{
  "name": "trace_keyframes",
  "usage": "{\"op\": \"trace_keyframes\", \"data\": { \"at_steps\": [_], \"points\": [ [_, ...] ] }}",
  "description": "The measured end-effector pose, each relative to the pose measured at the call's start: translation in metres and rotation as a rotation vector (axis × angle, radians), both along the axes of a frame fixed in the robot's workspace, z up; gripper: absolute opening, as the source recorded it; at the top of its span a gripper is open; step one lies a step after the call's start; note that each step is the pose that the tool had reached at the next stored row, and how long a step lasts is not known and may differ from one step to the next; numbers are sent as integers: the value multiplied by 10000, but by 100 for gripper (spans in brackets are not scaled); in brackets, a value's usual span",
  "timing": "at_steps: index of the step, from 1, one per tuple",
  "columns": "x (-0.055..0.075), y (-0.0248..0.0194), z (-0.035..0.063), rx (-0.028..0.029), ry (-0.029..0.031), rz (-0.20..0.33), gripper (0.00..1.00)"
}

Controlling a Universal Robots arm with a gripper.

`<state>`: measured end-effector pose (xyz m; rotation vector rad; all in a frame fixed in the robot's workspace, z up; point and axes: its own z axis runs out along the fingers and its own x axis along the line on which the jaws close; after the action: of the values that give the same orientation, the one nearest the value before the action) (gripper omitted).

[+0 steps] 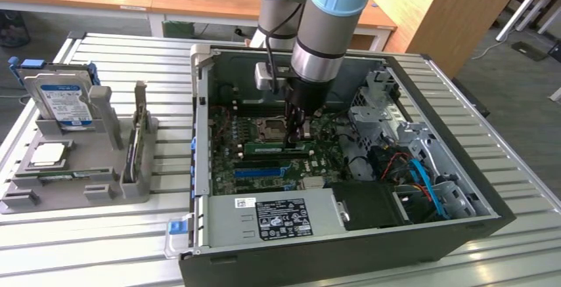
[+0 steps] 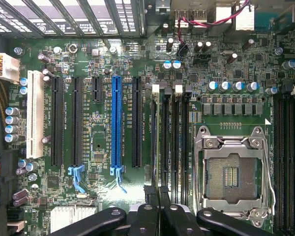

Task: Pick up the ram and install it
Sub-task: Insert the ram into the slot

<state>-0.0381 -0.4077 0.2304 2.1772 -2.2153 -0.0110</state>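
Broadly, the biggest thing in the exterior view is the open computer case (image 1: 351,254), lying on its side across the middle and lower right of the frame on a slatted metal table (image 1: 105,254). Its motherboard (image 1: 232,162) faces up, and the power supply (image 1: 272,218) runs along the lower edge. On the exterior view's left sits a grey parts tray (image 1: 18,201), which carries the blue-labelled hard drive (image 1: 63,96) and a square silver-topped processor chip (image 1: 48,154).

The arm (image 1: 329,24) drops from the top centre of the frame into the case. The gripper (image 1: 296,136) is low over the board, just beside the empty processor socket (image 1: 273,127).

The ram (image 1: 267,147) lies directly under the fingertips, at the memory slots beside that socket. It is a narrow green strip standing on edge, with its long axis running across the frame from the exterior view's left to its right (in line with the slots). The gripper meets it nearer the end on the exterior view's right.

In the wrist view the gripper (image 2: 156,192) has its fingers (image 2: 148,211) drawn nearly together over the dark memory slots (image 2: 170,142). Only a thin gap remains between them, and I judge that they pinch the ram's upper edge. Whether the stick is fully seated, I cannot tell.
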Motion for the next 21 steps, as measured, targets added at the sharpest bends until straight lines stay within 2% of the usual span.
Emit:
{"op": "trace_keyframes", "data": {
  "at_steps": [21],
  "points": [
    [3,0,-10,0,-1,16,12]
  ]
}}
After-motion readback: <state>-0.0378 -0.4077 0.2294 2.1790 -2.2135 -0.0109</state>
